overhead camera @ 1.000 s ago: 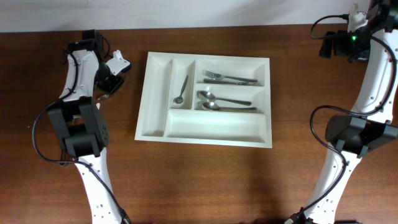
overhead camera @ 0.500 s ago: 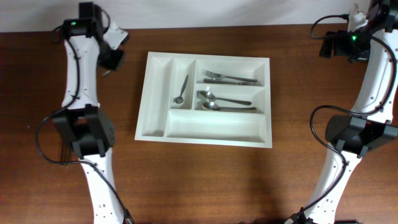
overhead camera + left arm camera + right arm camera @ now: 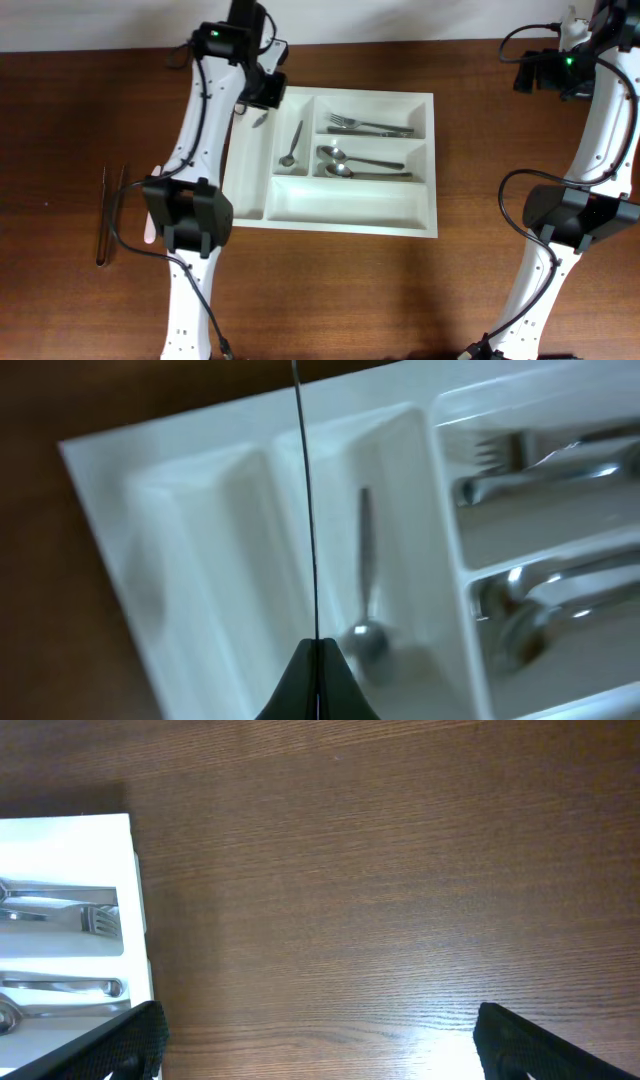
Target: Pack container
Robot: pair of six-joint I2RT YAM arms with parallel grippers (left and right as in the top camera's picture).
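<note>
So, the left gripper (image 3: 318, 672) is pinched fully together on a thin dark sliver (image 3: 305, 500) that sticks straight out ahead of it. It's seen edge-on, so I can't tell what it is. Right underneath sits the white cutlery tray (image 3: 340, 205), and the sliver lines up over the wall between its two narrow compartments. A teaspoon (image 3: 365, 625) lies in the narrow slot just right of the tips. A fork (image 3: 370, 125) and two spoons (image 3: 360, 160) lie in the long slots further right. The right gripper (image 3: 320, 1050) is spread wide with nothing in it, hovering over the wooden table (image 3: 350, 870), with the tray's corner off to its left.
</note>
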